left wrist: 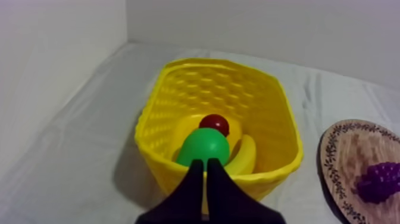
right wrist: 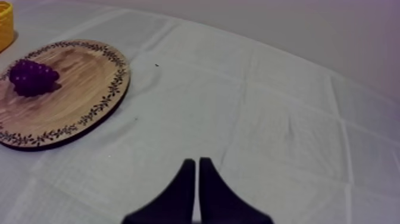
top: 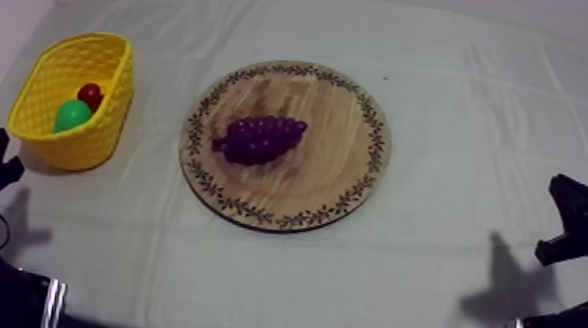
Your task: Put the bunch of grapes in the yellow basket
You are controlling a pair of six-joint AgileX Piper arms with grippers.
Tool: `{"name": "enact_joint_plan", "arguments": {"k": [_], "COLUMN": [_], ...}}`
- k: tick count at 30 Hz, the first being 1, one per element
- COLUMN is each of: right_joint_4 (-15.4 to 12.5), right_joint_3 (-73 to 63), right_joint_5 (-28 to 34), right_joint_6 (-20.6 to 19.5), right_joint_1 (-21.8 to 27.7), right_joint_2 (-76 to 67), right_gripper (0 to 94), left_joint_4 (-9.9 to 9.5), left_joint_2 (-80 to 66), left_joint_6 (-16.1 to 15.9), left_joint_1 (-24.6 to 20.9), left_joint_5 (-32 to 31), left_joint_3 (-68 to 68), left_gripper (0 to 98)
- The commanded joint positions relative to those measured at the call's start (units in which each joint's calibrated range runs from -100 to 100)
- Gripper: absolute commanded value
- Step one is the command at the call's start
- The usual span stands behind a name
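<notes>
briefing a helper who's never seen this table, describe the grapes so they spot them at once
Start at the round wooden board with the patterned rim. The bunch of grapes lies on it, alone. It is dark purple and knobbly, unlike the smooth fruit in the yellow basket.

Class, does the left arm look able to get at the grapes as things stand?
Probably yes: the grapes lie uncovered, alone on the board; the basket stands between them and the left gripper, so the arm would have to go over or around it.
</notes>
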Motion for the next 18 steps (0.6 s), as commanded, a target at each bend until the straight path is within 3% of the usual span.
{"name": "enact_joint_plan", "arguments": {"k": [1, 5, 10, 18], "right_joint_4": [0.01, 0.01, 0.01, 0.01], "right_joint_3": [-0.03, -0.03, -0.03, -0.03], "right_joint_5": [0.00, 0.00, 0.00, 0.00], "right_joint_6": [-0.01, 0.00, 0.01, 0.01], "right_joint_1": [0.02, 0.02, 0.02, 0.02], "right_joint_2": [-0.01, -0.01, -0.01, -0.01], "right_gripper": [0.4, 0.4, 0.4, 0.4], "left_joint_4": [-0.66, -1.53, -1.03, -1.11], "left_joint_2": [0.16, 2.73, 9.42, 21.60], "left_joint_6": [0.47, 1.40, 1.69, -0.04], "left_joint_1": [0.46, 1.66, 3.57, 7.49], "left_joint_5": [0.64, 2.39, 7.30, 15.80], "left_joint_3": [-0.62, -4.74, -15.75, -33.57], "left_gripper": [0.0, 0.0, 0.0, 0.0]}}
